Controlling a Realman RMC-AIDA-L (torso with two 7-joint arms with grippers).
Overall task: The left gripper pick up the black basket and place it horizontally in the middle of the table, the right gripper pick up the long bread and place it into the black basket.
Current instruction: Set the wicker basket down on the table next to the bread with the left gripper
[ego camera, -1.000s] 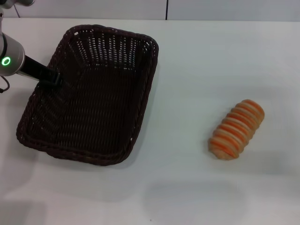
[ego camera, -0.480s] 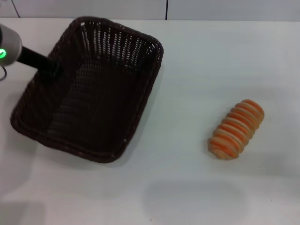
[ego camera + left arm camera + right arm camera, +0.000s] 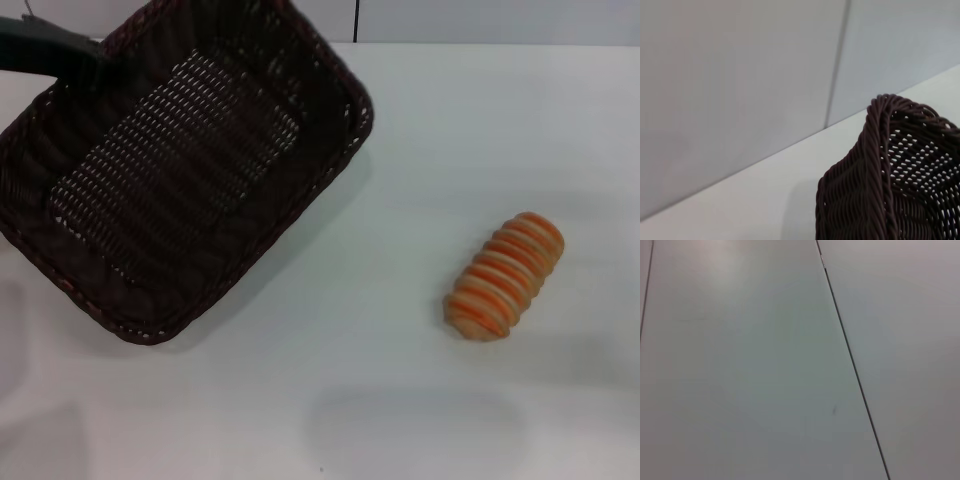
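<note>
Long bread [image 3: 505,277] lies on the white worktop [image 3: 400,400], well apart from the black basket [image 3: 180,160], off its right-hand side. Basket is lifted and tilted, its open weave showing light through. Left gripper [image 3: 95,60] is clamped on the basket's far rim. Right gripper out of view.

black basket [image 3: 180,170] lifted, swung, tilted

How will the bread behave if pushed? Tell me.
The bread is rounded, so a sideways push probably rolls it on the smooth table. Its crosswise ridges likely help grip. It looks moulded, so probably holds shape.
</note>
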